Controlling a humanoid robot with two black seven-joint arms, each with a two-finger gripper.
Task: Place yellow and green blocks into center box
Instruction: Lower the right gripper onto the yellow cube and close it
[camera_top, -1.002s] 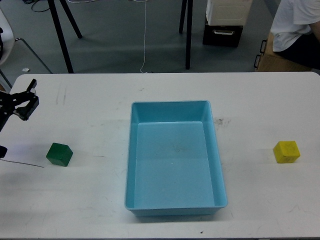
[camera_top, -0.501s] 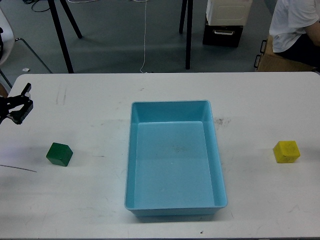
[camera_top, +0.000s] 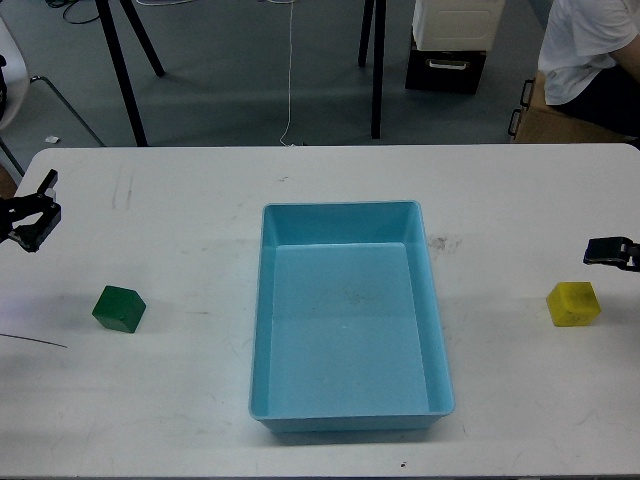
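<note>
Table (camera_top: 180, 420): a white top fills most of the head view, scuffed with faint grey marks, a darker smudge just right of the box's far corner.
Floor: grey, beyond the table's far edge, crossed by a thin white cord (camera_top: 290, 70).
Box (camera_top: 262, 330): a light blue rectangular tray sits at the table's centre, long side running away from the camera, nothing inside it.
Bystander (camera_top: 590, 50): a person in a white shirt is seated at the far right, cut off by the frame.
Stand legs (camera_top: 125, 75): black legs angle down at far left; another black leg (camera_top: 377, 70) stands near the middle.
Cabinet (camera_top: 450, 45): a white and black unit rests on the floor behind the table.
Green block (camera_top: 119, 308): lies on the table well left of the box, nothing between them.
Yellow block (camera_top: 573, 303): lies on the table well right of the box, path to it clear.
Left gripper (camera_top: 35, 212): at the left edge, above and apart from the green block, fingers slightly parted, holding nothing.
Right gripper (camera_top: 612, 252): enters at the right edge, just above the yellow block; too small and dark to tell its opening.
</note>
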